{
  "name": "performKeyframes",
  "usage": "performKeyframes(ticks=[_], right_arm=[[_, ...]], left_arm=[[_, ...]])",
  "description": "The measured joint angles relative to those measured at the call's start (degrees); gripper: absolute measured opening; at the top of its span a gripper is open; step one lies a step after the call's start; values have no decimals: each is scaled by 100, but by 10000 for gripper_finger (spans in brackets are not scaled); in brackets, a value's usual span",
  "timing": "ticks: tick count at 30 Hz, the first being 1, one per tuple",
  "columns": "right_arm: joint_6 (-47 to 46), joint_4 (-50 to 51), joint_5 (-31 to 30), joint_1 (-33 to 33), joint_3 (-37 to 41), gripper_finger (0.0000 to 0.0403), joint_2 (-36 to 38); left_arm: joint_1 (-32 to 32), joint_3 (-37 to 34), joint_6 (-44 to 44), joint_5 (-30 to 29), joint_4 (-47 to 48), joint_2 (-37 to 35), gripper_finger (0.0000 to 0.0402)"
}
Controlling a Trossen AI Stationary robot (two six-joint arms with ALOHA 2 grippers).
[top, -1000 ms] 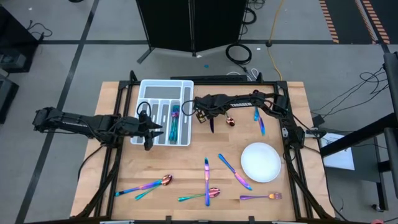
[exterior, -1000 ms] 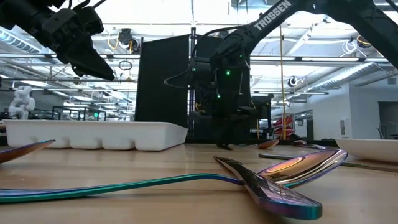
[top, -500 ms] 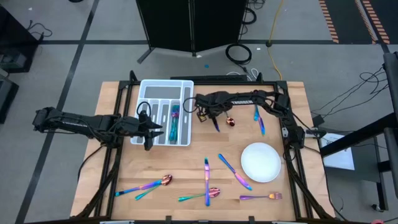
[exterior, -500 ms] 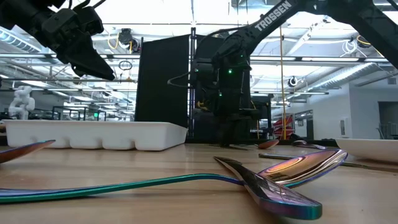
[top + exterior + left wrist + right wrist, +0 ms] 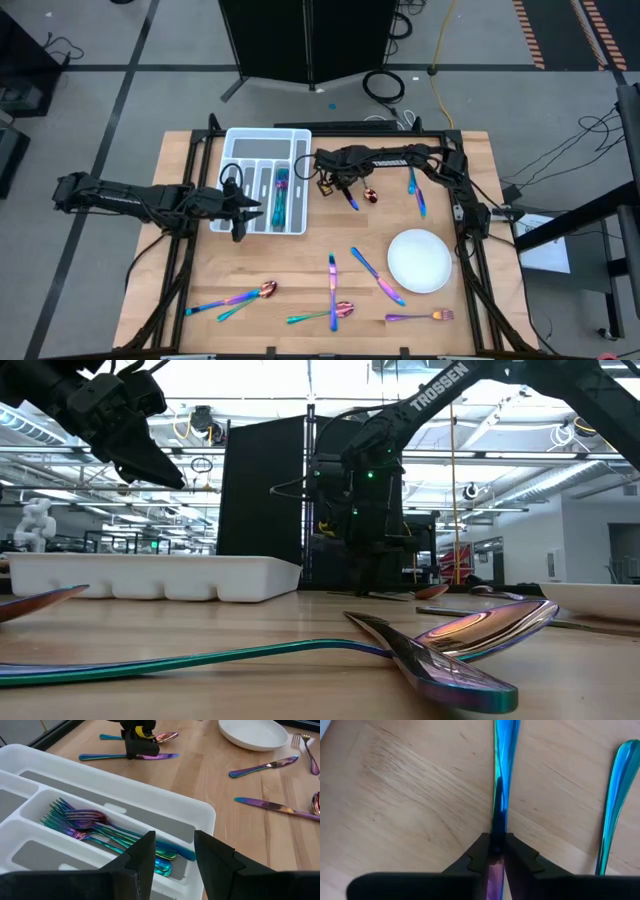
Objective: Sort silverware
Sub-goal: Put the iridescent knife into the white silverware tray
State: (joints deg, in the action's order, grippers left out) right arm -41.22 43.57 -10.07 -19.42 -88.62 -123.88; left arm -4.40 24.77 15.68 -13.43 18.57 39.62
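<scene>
The silverware is iridescent. Several forks (image 5: pixel 100 827) lie in one compartment of the white tray (image 5: pixel 262 150). My right gripper (image 5: pixel 345 188) points down just right of the tray, shut on a knife (image 5: pixel 351 199) beside a spoon (image 5: pixel 370 195). My left gripper (image 5: pixel 240 213) hovers open over the tray's near edge, its fingers (image 5: pixel 145 860) holding nothing. More knives, spoons and a fork lie scattered over the table's near half. My right gripper pinches the knife's narrow edges between its two fingers at about mid-length (image 5: pixel 497 837), where blue turns to purple. The fingers come steeply from above. The knife lies level at the tabletop (image 5: pixel 165 756); whether it is lifted clear I cannot tell.
A round white plate (image 5: pixel 420 260) sits at the near right. Another knife (image 5: pixel 415 195) lies at the far right. Two knives (image 5: pixel 375 275) (image 5: pixel 332 285), two spoons (image 5: pixel 262 291) (image 5: pixel 343 309) and a fork (image 5: pixel 420 317) lie near the front edge.
My right gripper has tipped a little, and the knife's free end below it has swung toward the table's right edge. The left arm has kept still.
</scene>
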Motion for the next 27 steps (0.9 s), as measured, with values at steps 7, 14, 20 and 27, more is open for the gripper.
performKeyframes(ticks=[7,14,20,27], right_arm=[[11,-21,-9,0,2,66,-8],[36,-32,-11,-2,2,70,-10],[53,-21,-10,-9,2,63,-10],[138,47,-36,-11,2,16,-10]], left_arm=[[0,4,7,85,2,0,136],[0,4,7,144,0,0,136],[0,4,4,144,0,0,136],[0,4,7,144,0,0,136]])
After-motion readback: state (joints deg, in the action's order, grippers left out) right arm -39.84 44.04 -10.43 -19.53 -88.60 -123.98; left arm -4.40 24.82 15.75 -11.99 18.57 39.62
